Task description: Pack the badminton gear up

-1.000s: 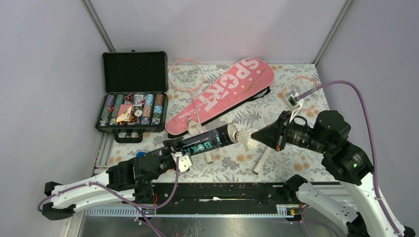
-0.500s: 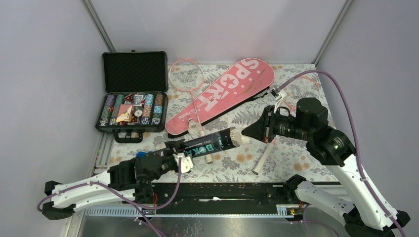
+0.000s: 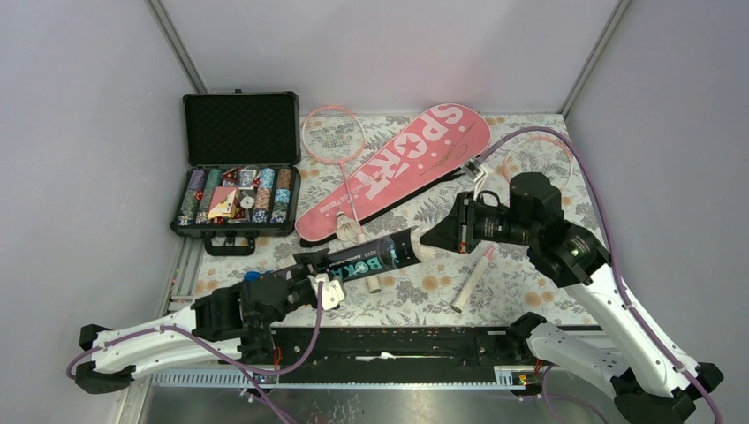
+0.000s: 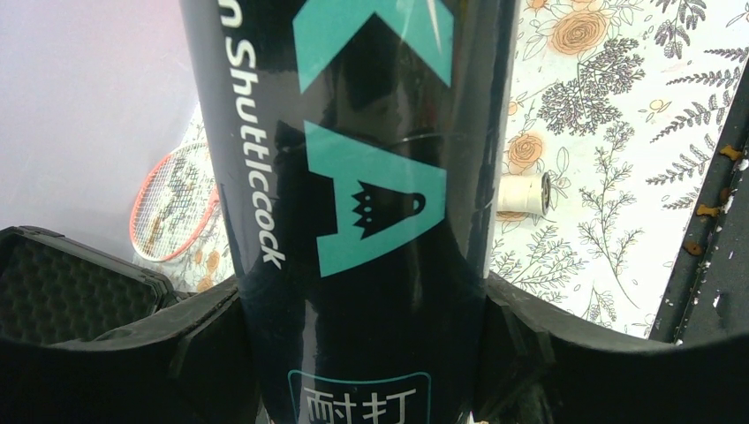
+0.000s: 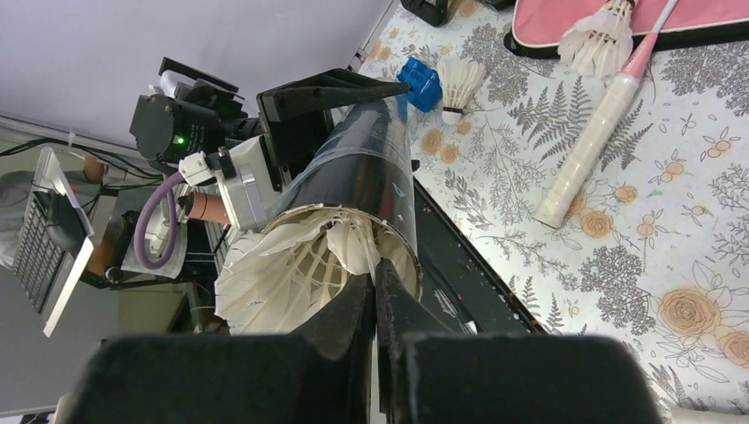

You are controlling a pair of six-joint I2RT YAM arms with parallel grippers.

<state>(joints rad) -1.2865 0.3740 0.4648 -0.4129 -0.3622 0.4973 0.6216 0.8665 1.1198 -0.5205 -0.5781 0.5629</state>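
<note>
I judge the packing to be at an early stage. My left tool [image 4: 362, 327] is clamped around the black tube [image 3: 371, 255], near the end away from its mouth, and the mouth is turned toward the right arm. My right tool [image 5: 375, 278] has its fingers pressed together. As far as I can see, they pinch the feather skirt of one shuttlecock [image 5: 291, 265], which sits in the tube's mouth and is only partly inside. So this one is nearly stored.

Much is left. A loose shuttlecock [image 5: 459, 81] lies on the table [image 3: 415, 296] beside the tube's held end, and a second loose one, perhaps two together [image 5: 603, 44], lies just behind the tube. The pink bag [image 3: 397, 163] is on the far side of the tube, and both rackets are outside it. One racket [image 3: 331, 134] is behind the tube with its handle reaching toward it. The other racket [image 3: 534, 163] is to the right of the tube's mouth.
</note>
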